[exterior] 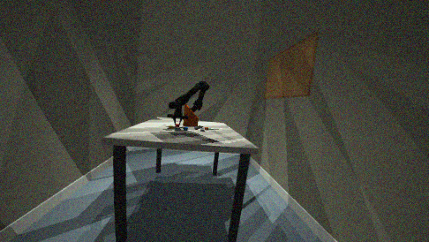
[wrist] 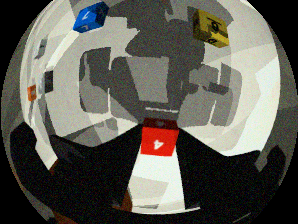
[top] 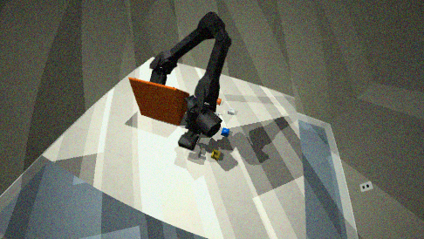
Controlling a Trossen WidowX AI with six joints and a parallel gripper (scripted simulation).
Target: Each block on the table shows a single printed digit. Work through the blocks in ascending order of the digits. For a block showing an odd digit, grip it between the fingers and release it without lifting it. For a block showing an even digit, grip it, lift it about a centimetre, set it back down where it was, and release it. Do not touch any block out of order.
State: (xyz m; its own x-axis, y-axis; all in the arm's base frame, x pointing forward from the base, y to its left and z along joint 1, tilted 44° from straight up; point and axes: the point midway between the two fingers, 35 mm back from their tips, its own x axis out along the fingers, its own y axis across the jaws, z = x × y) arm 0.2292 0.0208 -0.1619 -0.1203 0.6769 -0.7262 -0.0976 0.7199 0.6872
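A red block (wrist: 159,141) (exterior: 177,125) shows a 4. My gripper (wrist: 160,129) is shut on it, with a dark finger against each side. Whether the block touches the table cannot be told. A blue block (wrist: 91,18) (top: 225,132) shows what looks like a 7. A yellow block (wrist: 210,28) (top: 215,154) shows a digit that looks like a 6 or 9. An orange block (wrist: 32,93) (top: 219,101), a pale grey block (wrist: 41,47) (top: 231,112) and a dark block (wrist: 48,81) stand farther off; their digits are unreadable. The top view hides the red block behind the arm.
An orange upright panel (top: 159,102) (exterior: 190,117) stands on the table (top: 161,174) (exterior: 132,138) beside the arm. The blue and yellow blocks stand apart, beyond the fingers on either side in the wrist view. Hard-edged shadows cross the tabletop.
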